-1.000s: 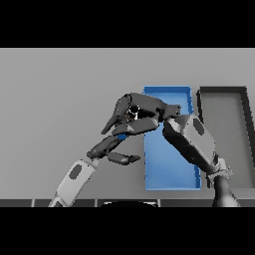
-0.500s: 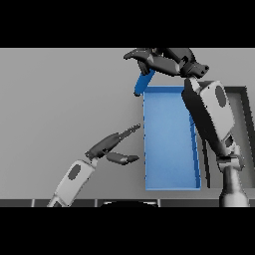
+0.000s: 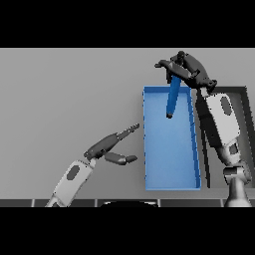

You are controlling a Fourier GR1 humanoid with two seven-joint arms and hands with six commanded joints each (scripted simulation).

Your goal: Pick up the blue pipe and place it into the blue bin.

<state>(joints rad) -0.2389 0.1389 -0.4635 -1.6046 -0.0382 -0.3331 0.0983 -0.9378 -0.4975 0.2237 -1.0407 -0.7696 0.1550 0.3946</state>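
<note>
The blue pipe (image 3: 173,97) hangs almost upright over the far end of the blue bin (image 3: 169,174), its lower tip above the bin's floor. My right hand (image 3: 185,68) is shut on the pipe's top end, just beyond the bin's far wall. My left hand (image 3: 112,146) rests open over the table to the left of the bin, fingers straight and pointing toward it, thumb spread below.
A dark bin (image 3: 245,94) stands right of the blue bin, mostly hidden behind my right forearm (image 3: 222,122). Bare grey table (image 3: 64,99) spreads to the left and far side.
My right hand has carried the pipe from beside the left hand up and right, over the bin's far end, and the pipe has swung to hang downward. The left hand has hardly moved.
</note>
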